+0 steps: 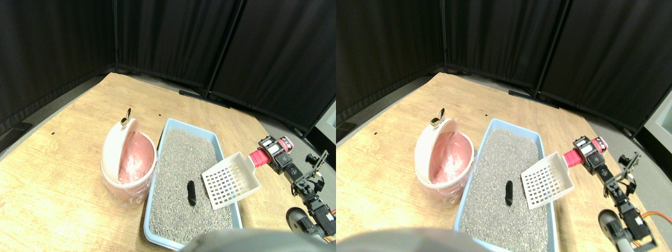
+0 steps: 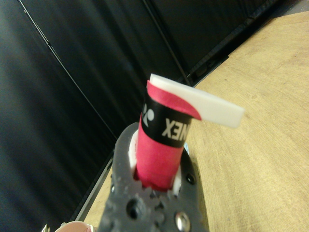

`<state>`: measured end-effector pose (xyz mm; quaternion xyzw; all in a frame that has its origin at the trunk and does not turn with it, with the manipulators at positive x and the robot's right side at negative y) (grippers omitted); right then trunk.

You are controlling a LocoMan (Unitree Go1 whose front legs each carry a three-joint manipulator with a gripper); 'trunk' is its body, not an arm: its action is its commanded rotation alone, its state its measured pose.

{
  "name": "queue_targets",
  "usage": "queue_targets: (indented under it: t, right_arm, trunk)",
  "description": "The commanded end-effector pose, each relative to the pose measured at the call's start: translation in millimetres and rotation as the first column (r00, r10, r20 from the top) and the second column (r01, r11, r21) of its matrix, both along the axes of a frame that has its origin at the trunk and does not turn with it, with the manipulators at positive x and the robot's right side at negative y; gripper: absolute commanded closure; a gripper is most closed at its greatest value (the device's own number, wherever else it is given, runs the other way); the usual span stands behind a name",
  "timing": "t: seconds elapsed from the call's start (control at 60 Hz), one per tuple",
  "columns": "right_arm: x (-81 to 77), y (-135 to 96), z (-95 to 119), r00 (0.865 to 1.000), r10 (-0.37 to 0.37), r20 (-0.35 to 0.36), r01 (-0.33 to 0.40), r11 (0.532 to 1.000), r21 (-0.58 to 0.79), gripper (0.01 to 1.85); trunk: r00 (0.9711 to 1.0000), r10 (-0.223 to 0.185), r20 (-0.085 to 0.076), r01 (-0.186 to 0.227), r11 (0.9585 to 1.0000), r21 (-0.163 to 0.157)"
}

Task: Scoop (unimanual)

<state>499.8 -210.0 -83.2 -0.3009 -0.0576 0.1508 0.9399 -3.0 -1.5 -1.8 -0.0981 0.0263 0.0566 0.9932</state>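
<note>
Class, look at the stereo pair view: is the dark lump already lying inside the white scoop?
No. The dark lump lies on the grey litter in the blue tray, beside the white scoop, which is raised above the litter.

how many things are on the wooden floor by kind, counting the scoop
bin with swing lid: 1
litter tray: 1
slotted scoop: 1
dark lump in the litter: 1
total: 4

The scoop hangs over the tray by its red handle, with the right tool at that handle.
</note>
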Motion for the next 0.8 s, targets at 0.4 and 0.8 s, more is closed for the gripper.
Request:
queue_targets:
  t: [0.4, 0.8]
  right_arm:
    - [6.1, 35.1, 11.5, 0.997, 0.071, -0.011, -0.071, 0.987, -0.143, 1.8]
    - [7.6, 59.1, -11.9, 0.987, 0.128, -0.101, -0.14, 0.983, -0.116, 1.8]
  trunk:
    - [0.9987, 0.04, -0.031, -0.041, 0.9984, -0.04]
    - [0.9966, 0.067, -0.048, -0.07, 0.9957, -0.061]
